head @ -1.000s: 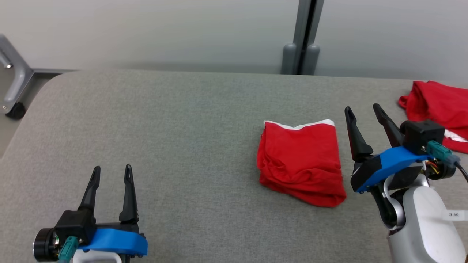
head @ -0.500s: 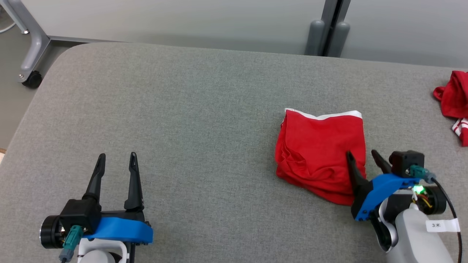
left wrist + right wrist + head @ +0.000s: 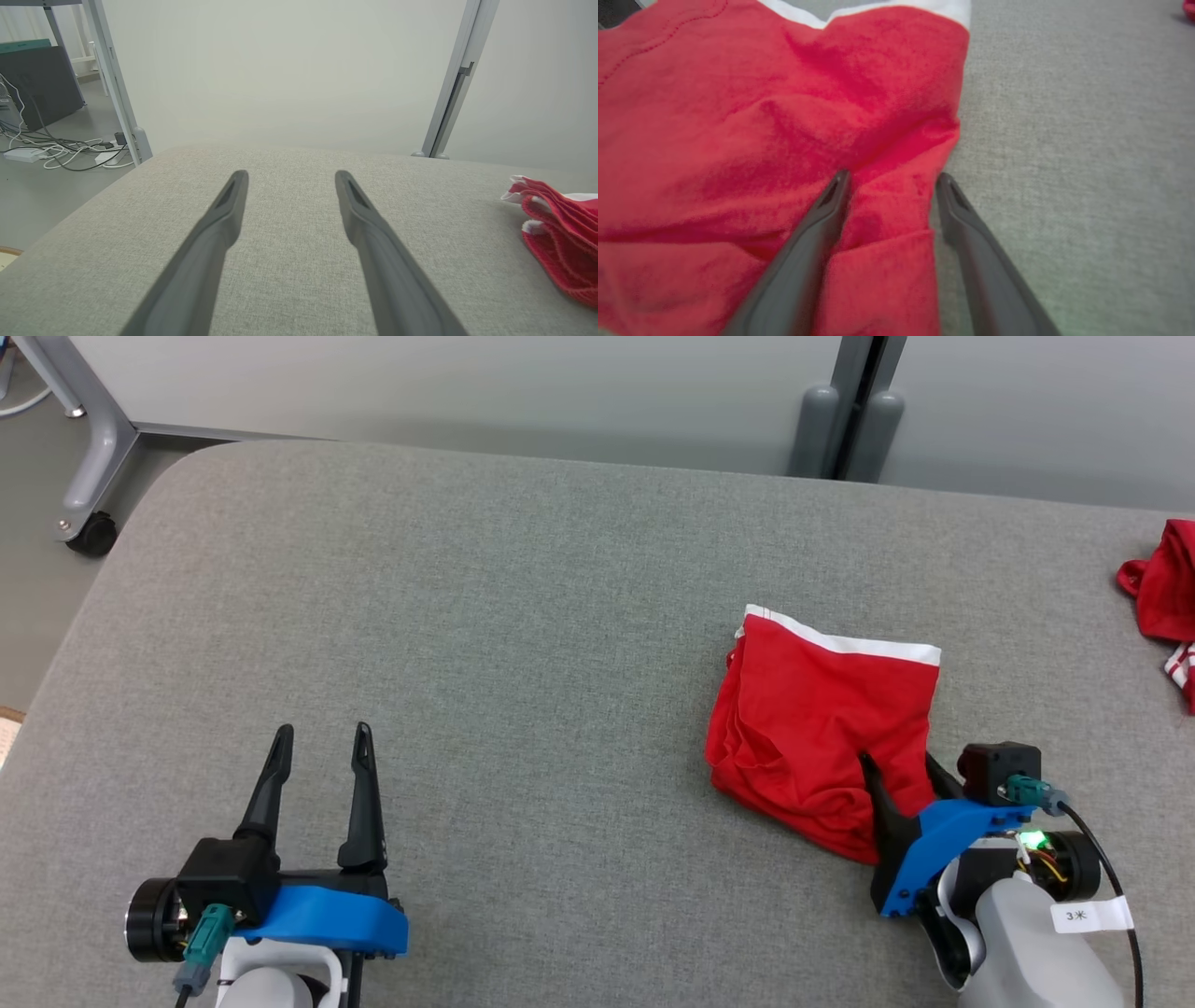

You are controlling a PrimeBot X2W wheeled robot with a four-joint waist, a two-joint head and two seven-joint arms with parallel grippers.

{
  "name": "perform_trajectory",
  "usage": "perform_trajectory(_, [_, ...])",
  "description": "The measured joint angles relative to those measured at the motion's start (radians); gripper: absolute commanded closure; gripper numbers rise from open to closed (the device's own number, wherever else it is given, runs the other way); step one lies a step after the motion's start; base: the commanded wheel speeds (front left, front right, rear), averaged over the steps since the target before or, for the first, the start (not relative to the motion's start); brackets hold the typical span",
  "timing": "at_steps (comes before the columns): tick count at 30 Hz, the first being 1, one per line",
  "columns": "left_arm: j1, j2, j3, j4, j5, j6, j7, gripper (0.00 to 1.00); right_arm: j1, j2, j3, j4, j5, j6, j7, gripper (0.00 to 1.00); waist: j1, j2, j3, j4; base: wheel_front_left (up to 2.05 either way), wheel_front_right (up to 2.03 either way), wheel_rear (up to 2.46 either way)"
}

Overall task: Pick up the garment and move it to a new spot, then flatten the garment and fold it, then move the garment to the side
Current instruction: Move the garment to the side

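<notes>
Right gripper point(image 3: 896, 765) has advanced onto folded red cloth garment point(image 3: 822, 709), lower right, jaws wide astride its edge; grasp pending. Left gripper point(image 3: 322, 730) idle, wide.

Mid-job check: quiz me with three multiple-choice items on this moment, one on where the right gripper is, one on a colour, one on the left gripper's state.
1. Where on the table is the right gripper?
A. At the far left corner
B. At the near right edge of the folded red garment
C. At the far edge, by the wall

2. What colour is the band along the garment's far edge?
A. White
B. Blue
C. Black

3. How is the left gripper?
A. Shut on cloth
B. Open over bare table
C. Shut, empty

Answers: 1 B, its jaws straddle that edge in the right wrist view; 2 A, a white strip borders the red cloth; 3 B, its jaws stand apart with nothing between.
</notes>
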Motion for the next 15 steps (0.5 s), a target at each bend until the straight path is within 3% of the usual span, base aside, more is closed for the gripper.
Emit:
perform_trajectory(1, [0.000, 0.000, -0.002, 0.002, -0.002, 0.000, -0.001, 0.00, -0.009, 0.000, 0.006, 0.012, 0.005, 0.000, -0.006, 1.00, 0.0000, 0.0000, -0.001, -0.001, 0.00, 0.00, 0.00])
perform_trajectory(8, [0.002, 0.003, 0.008, 0.004, -0.016, 0.004, -0.006, 0.00, -0.044, -0.006, 0.013, 0.049, -0.007, 0.002, -0.062, 1.00, -0.0001, 0.0000, 0.003, -0.042, 0.00, 0.00, 0.00])
perform_trajectory(15, [-0.024, 0.013, 0.011, -0.039, -0.016, 0.008, -0.014, 0.00, -0.079, -0.117, 0.071, -0.044, 0.001, 0.002, -0.087, 1.00, 0.0000, 0.0000, 0.076, -0.175, 0.00, 0.00, 0.00])
